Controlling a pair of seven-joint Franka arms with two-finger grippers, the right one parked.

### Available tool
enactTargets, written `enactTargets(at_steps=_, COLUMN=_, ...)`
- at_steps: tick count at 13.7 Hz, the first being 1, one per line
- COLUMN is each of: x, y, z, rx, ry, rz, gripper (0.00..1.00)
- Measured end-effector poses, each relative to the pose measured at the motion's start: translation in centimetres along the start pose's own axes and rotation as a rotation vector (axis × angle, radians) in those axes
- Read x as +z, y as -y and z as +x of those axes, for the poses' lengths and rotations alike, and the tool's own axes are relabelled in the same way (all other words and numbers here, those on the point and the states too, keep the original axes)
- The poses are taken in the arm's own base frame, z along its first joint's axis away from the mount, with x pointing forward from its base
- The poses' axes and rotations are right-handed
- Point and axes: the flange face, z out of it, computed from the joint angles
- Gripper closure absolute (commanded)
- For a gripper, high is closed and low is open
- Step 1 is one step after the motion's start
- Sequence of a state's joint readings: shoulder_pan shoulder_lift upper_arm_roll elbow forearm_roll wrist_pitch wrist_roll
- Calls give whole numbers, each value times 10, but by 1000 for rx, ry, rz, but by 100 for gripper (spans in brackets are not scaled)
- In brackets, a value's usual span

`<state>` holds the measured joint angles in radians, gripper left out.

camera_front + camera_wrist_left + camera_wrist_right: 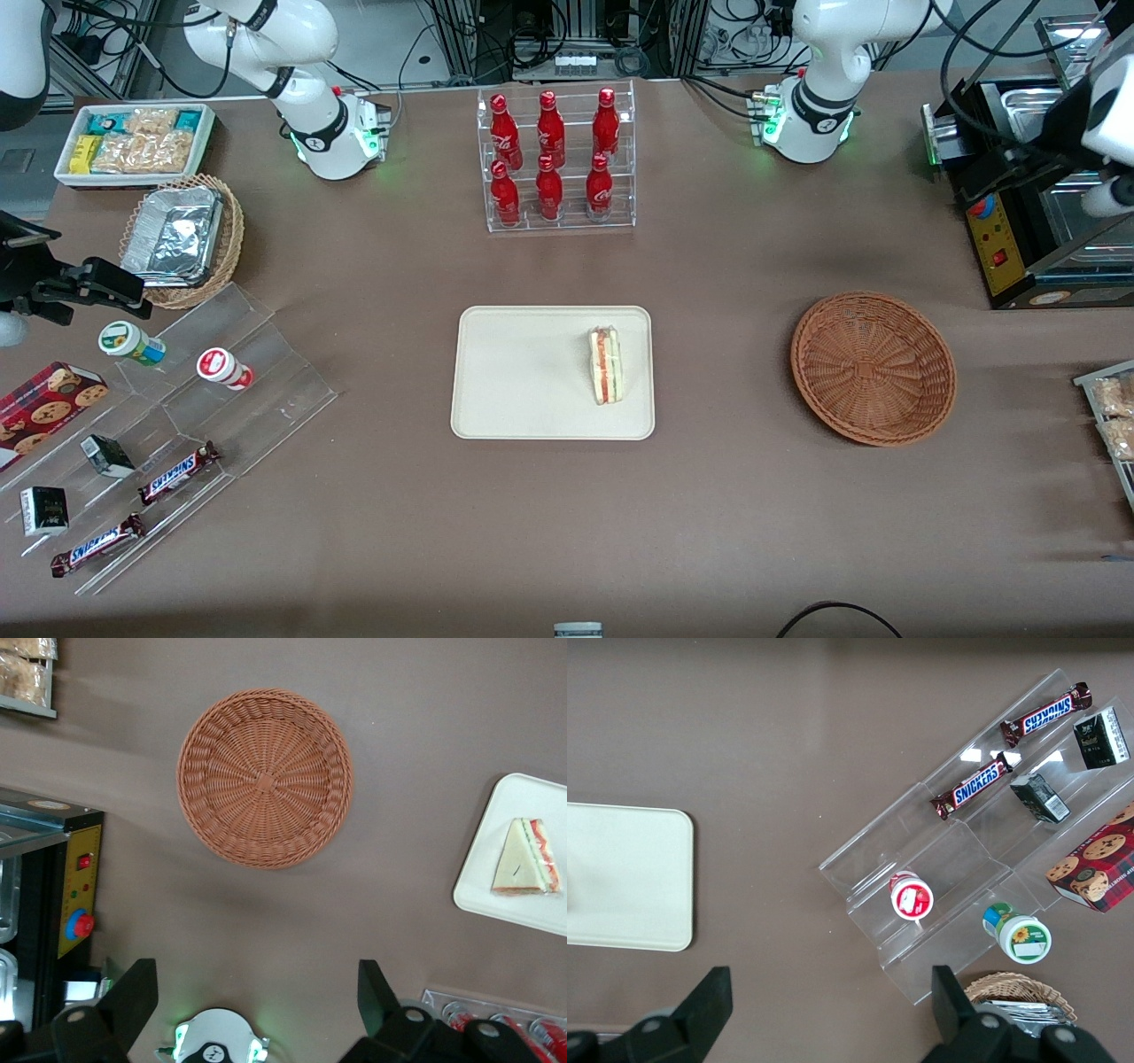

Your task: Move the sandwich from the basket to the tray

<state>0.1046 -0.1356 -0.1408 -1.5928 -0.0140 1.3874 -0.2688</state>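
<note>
Front view gives us the sandwich lying on the tray, near the tray's edge that faces the basket, with its red and green filling showing along the cut side. We see the tray flat on the brown counter at mid-table, and the basket well apart from it toward the working arm's end, holding nothing. In the left wrist view we see the same sandwich as a pale wedge on a corner of the tray, and the round woven basket sits alone on the counter.

The gripper hangs high above the counter, over bare surface beside the basket. Its two black fingers stand wide apart with nothing between them.

Farther from the front camera than the tray, we find a clear rack of red bottles. Toward the parked arm's end lie a tan basket with foil trays, a white bin of snack packets, and a clear stepped stand carrying two small cups, chocolate bars and small dark boxes, with a red cookie box beside it. At the working arm's end a black machine with a yellow panel stands on the counter.
</note>
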Motion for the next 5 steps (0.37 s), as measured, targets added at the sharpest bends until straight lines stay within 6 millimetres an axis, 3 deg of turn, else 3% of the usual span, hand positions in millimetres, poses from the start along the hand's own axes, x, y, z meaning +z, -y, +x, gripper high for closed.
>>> enactTargets(at_steps=5, x=7, y=-2, z=1, rx=79, ry=20, rz=5, gripper=0)
